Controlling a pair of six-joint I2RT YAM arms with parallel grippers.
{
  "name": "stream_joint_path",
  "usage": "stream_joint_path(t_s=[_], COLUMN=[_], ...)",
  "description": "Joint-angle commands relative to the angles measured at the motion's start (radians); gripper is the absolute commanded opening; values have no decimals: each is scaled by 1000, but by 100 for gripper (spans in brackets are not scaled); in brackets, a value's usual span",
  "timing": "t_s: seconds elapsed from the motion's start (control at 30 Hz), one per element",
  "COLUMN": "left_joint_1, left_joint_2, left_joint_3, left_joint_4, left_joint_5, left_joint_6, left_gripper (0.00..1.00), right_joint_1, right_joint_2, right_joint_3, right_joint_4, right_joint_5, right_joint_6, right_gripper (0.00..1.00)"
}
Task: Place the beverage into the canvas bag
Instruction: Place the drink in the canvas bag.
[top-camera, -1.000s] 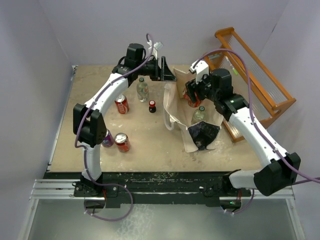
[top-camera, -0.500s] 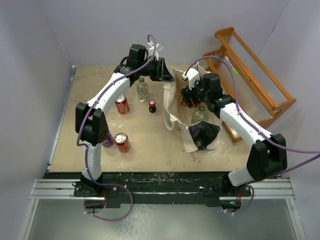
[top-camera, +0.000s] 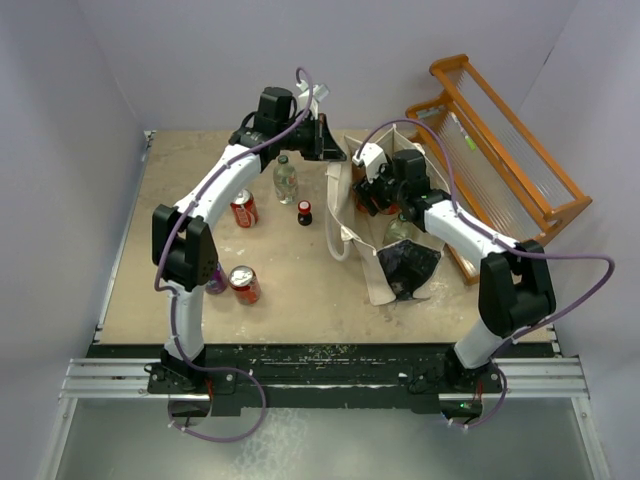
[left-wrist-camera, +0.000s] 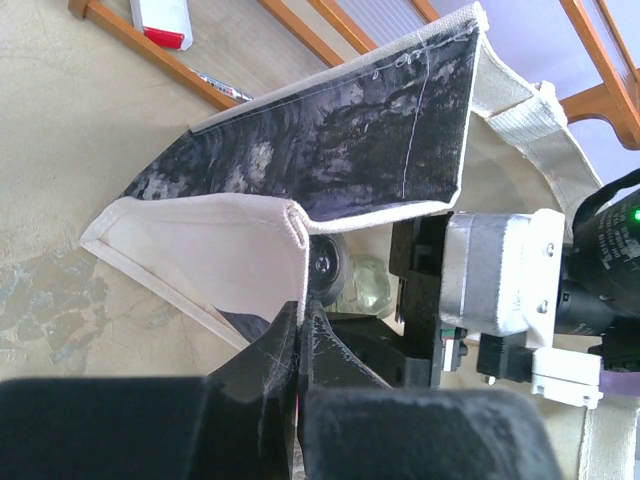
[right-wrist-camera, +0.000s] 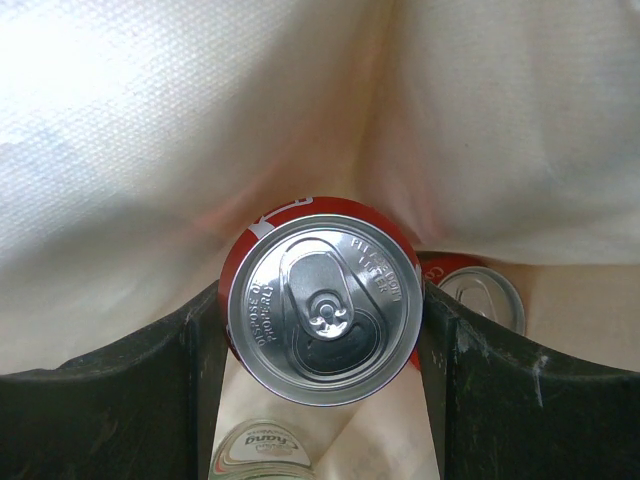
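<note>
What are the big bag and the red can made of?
The bag looks like woven cloth, probably canvas: cream, matte, stitched hems, soft folds. The red can looks like metal, likely aluminium: shiny silver top with a pull tab and stamped letters.

The canvas bag (top-camera: 345, 210) was cream, with a mottled navy-black print on one side; inside the bag, the can (right-wrist-camera: 325, 310) was red with a silver top; right of the bag, the rack (top-camera: 505, 140) was orange; left of the bag, a second can (top-camera: 243, 208) was red; a small bottle (top-camera: 304, 212) was dark, red-capped; the table (top-camera: 300, 280) was mottled tan.
</note>
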Motion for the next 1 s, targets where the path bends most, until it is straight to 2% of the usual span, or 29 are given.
stream_joint_path(t_s=[0.0, 0.7, 0.77, 0.97], left_joint_1=[0, 0, 0, 0], left_joint_2=[12, 11, 9, 6], left_joint_3=[57, 50, 52, 53], left_joint_4=[44, 88, 92, 96], left_joint_5=[7, 51, 52, 52], left_joint_6=[28, 18, 20, 26], left_gripper=[0, 0, 0, 0], right_joint_1=[-5, -45, -49, -60], right_joint_2=[-18, 105, 115, 161], right_joint_3=[16, 21, 26, 70], right_joint_4=[151, 110, 100, 59], right_joint_5=[-8, -9, -10, -10], right_joint_6=[-43, -67, -68, -68], right_gripper=[0, 0, 2, 17])
